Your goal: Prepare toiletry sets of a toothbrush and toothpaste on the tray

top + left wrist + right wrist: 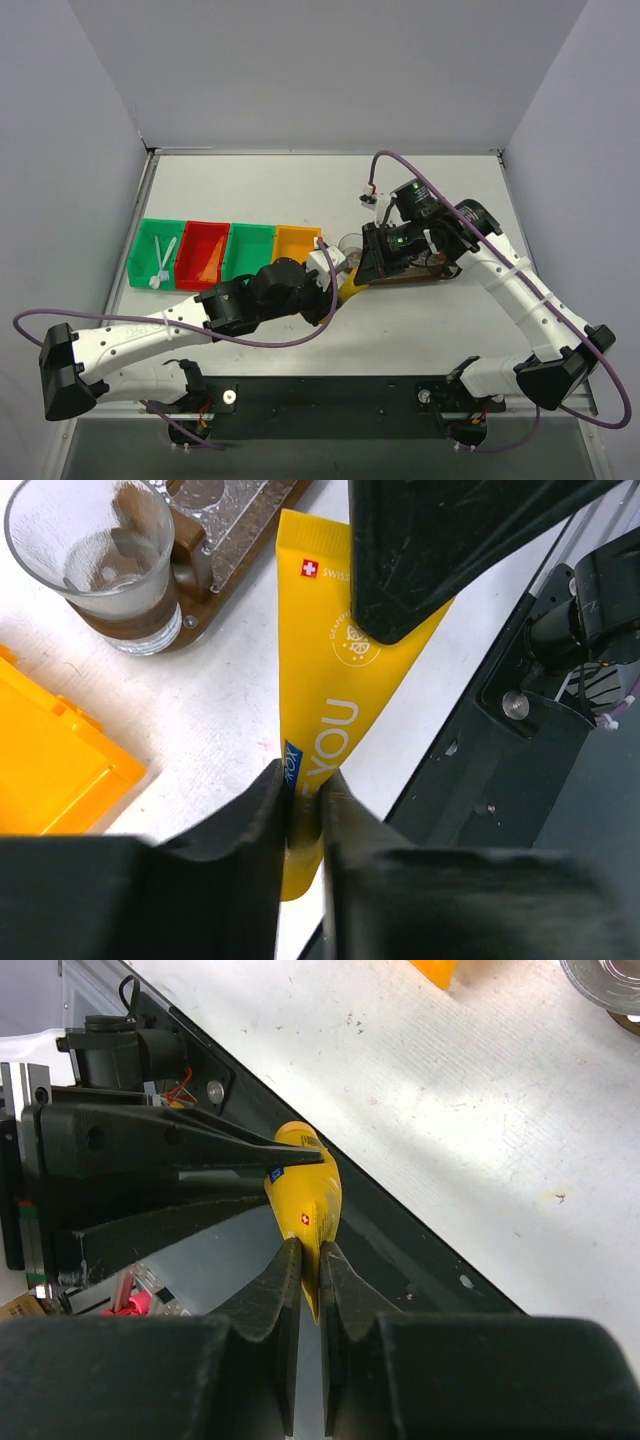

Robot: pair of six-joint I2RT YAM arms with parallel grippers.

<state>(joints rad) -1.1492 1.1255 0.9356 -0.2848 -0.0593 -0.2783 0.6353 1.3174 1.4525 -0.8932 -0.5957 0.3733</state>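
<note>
Left claw (303, 785) and right claw (310, 1252) both pinching yellow toothpaste (318, 695), above scuffed white table (300, 190), pale grey walls (300, 70).

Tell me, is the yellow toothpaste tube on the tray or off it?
Off. The left gripper and right gripper each pinch one end of the toothpaste tube, holding it beside the tray.

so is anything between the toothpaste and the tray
Nothing lies on the table between the toothpaste and the tray. A glass stands at the tray's nearest end, though. The left gripper and right gripper both clamp the toothpaste.
</note>
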